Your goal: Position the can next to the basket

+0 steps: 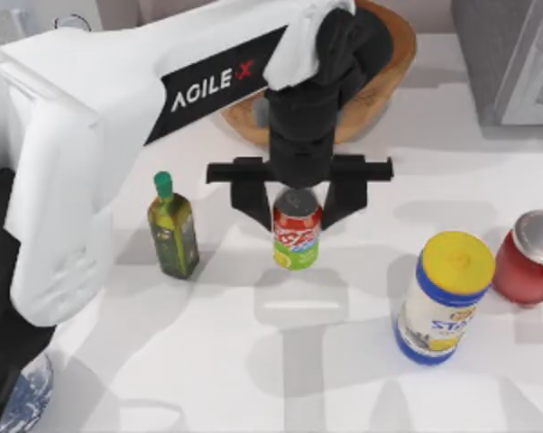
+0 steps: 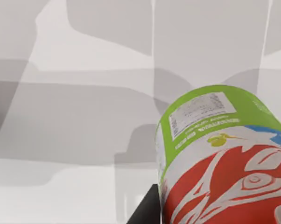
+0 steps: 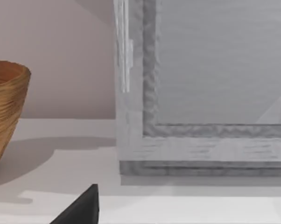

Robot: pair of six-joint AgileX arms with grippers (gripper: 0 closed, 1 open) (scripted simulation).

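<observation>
Top view: your left arm reaches across the surface [image 1: 344, 361] and hides much of the basket [image 1: 393, 54], leaving its right rim and a strip of its near side in sight. The left gripper [image 1: 297, 216] points straight down, its black fingers [image 1: 252, 203] pinching the can [image 1: 297, 236] at the upper body, one on each side. The can hangs upright directly under the gripper, silver top partly covered by the wrist. The basket sits just behind the gripper; whether the can rests on the surface or is lifted clear, you cannot tell here. To the gripper's left stands an oil bottle [image 1: 173, 230]; to its right a blue-white canister [image 1: 443, 298] and, farther, a red jar [image 1: 531, 257], cut off at the edge.

Left wrist view: the can [image 2: 224, 163] appears close up, cropped, green base towards the surface [image 2: 84, 116].

Right wrist view: the basket's wall [image 3: 5, 107], cut off, beside a grey framed panel [image 3: 210, 93]. One dark fingertip of the right gripper [image 3: 82, 207] pokes in; you cannot tell its state.
</observation>
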